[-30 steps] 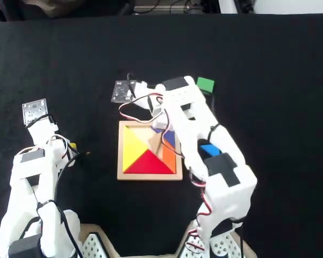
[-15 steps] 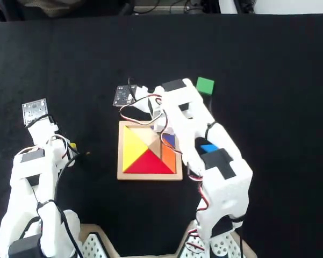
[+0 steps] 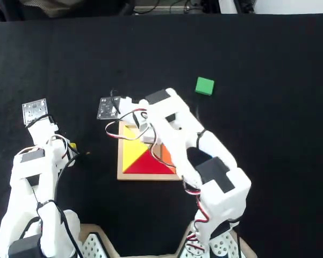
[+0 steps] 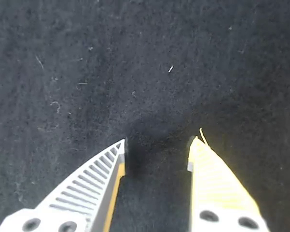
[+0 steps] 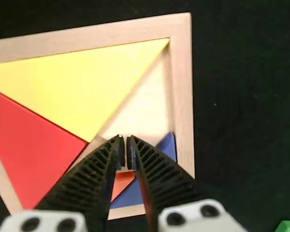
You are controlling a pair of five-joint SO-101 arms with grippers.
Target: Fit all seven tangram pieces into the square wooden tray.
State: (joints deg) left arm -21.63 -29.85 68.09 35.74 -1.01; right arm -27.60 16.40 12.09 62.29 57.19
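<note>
Black cloth table [image 3: 268, 161]: right gripper [image 5: 124, 142], tips pressed together, sits over blue tangram piece [image 5: 166, 144] in square wooden tray [image 5: 182, 96]. Suggest nudging gently, sparing large yellow triangle [image 5: 77, 82]. Left gripper [image 4: 157, 147] spread.

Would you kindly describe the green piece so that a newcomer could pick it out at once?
On the black table, find the square wooden tray near the middle. Past its far right corner, apart from it, lies the green piece. It alone is green, lying on bare cloth, unlike the yellow piece and red piece inside.
</note>
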